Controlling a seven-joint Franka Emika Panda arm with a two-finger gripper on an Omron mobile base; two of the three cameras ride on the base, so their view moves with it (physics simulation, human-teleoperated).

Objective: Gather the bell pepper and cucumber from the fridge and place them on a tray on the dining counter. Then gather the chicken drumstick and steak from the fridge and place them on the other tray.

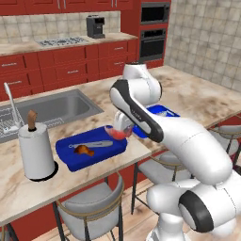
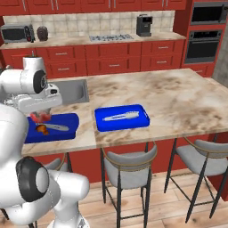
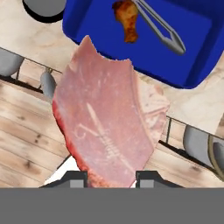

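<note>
My gripper [image 3: 111, 177] is shut on the steak [image 3: 107, 127], a flat pinkish-red slab that hangs from the fingers. In the left base view the steak [image 1: 119, 132] hovers at the right end of a blue tray [image 1: 70, 160] on the dining counter [image 1: 188, 94]. On that tray lie the brown-orange chicken drumstick [image 1: 84, 150] and grey tongs [image 1: 96, 144]. From the hand, the drumstick [image 3: 127, 22] lies on the tray [image 3: 192, 48] beyond the steak's far edge. The right base view shows the gripper [image 2: 41, 115] above the tray [image 2: 67, 122]. The fridge, bell pepper and cucumber are out of view.
A second blue tray [image 2: 121, 122] holding grey tongs [image 2: 120, 116] sits further right on the counter. A paper towel roll [image 1: 35, 150] stands left of the near tray, with the steel sink [image 1: 56, 108] behind it. Grey stools [image 2: 129, 167] stand under the counter's edge.
</note>
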